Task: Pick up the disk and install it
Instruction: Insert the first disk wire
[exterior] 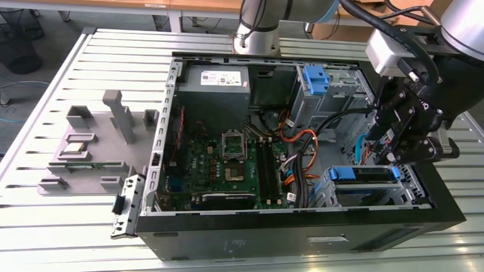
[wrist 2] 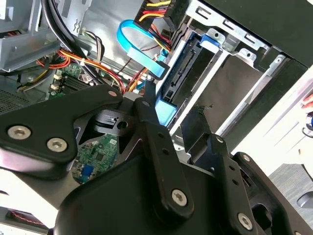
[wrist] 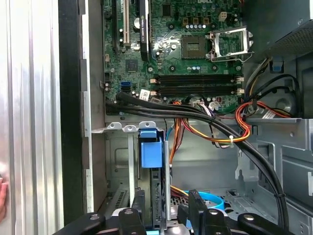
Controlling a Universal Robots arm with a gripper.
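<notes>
Table [exterior: 113, 45] of ribbed grey metal carries an open black computer case [exterior: 302, 241] lying on its side, and just beside the case, at the exterior view's left, a grey holder [exterior: 83, 147] with small parts. Behind the table are a grey floor [exterior: 53, 22] and the edge of a wooden desk [exterior: 196, 4].

The arm [exterior: 261, 22] rises from the far side of the table and bends over the case. Its gripper [exterior: 404, 160] hangs at the exterior view's right, just above the drive cage. In the second wrist view its black fingers [wrist 2: 156, 142] stand apart and seem to hold nothing.

The disk [exterior: 363, 173] sits in the cage with its blue bracket up, near the gripper. The power supply box [exterior: 215, 93] has a white sticker [exterior: 223, 78], whose print I cannot read.
</notes>
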